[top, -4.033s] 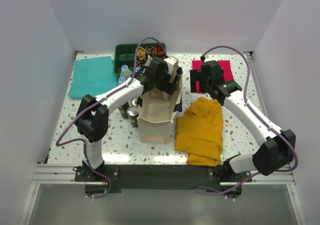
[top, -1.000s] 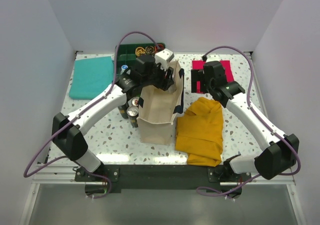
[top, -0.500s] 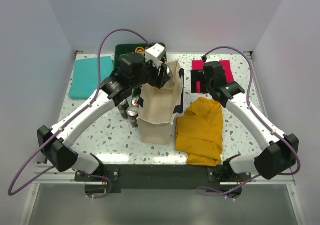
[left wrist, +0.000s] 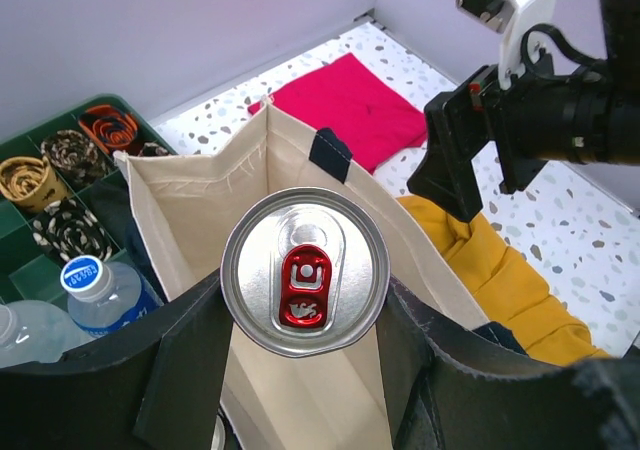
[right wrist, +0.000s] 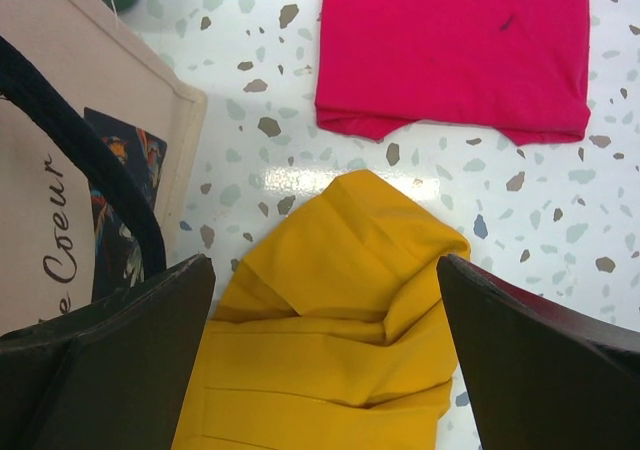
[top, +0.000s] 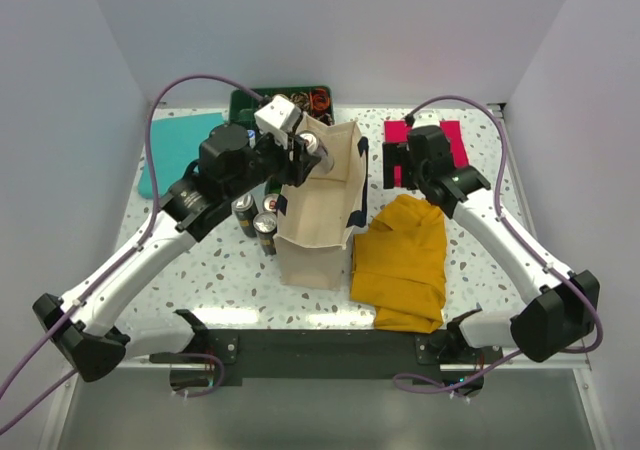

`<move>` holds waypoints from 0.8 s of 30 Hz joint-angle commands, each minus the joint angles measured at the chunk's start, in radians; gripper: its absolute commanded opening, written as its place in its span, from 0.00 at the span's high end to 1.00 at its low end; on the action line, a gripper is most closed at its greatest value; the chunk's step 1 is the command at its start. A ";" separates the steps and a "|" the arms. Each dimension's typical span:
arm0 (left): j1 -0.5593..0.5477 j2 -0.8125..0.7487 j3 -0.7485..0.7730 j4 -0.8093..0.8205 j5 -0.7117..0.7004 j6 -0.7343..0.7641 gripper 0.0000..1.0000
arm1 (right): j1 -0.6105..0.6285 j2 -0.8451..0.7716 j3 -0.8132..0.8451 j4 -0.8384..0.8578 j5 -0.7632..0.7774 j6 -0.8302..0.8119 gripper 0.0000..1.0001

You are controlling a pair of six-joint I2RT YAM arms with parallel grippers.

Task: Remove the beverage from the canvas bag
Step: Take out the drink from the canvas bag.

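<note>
1. Several cloths lie on the speckled table; farthest left is a flat teal cloth.
2. Right of it, a green tray holds coiled bands in its compartments, and capped water bottles stand near it.
3. A few dark cans stand upright just beside the bag's left wall.
4. Left gripper: its jaws are clamped on the beverage can, which has a silver top and a red tab. The can is tilted, lifted above the bag's open mouth near the rear left rim.
5. Canvas bag: upright, mouth open, with navy handles.
6. Mustard-yellow cloth: crumpled just beside the bag's right wall.
7. Right gripper: jaws spread wide and holding nothing, above the mustard-yellow cloth's far end.
8. Red cloth: flat, farthest right, near that far end.
</note>
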 commanded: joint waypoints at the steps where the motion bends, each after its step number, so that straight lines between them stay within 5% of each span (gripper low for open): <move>1: -0.005 -0.092 0.004 0.173 0.003 0.018 1.00 | -0.004 -0.045 -0.017 0.021 -0.016 0.019 0.02; 24: -0.005 -0.426 -0.184 0.199 -0.190 0.022 1.00 | -0.002 -0.068 -0.060 0.023 -0.046 0.063 0.02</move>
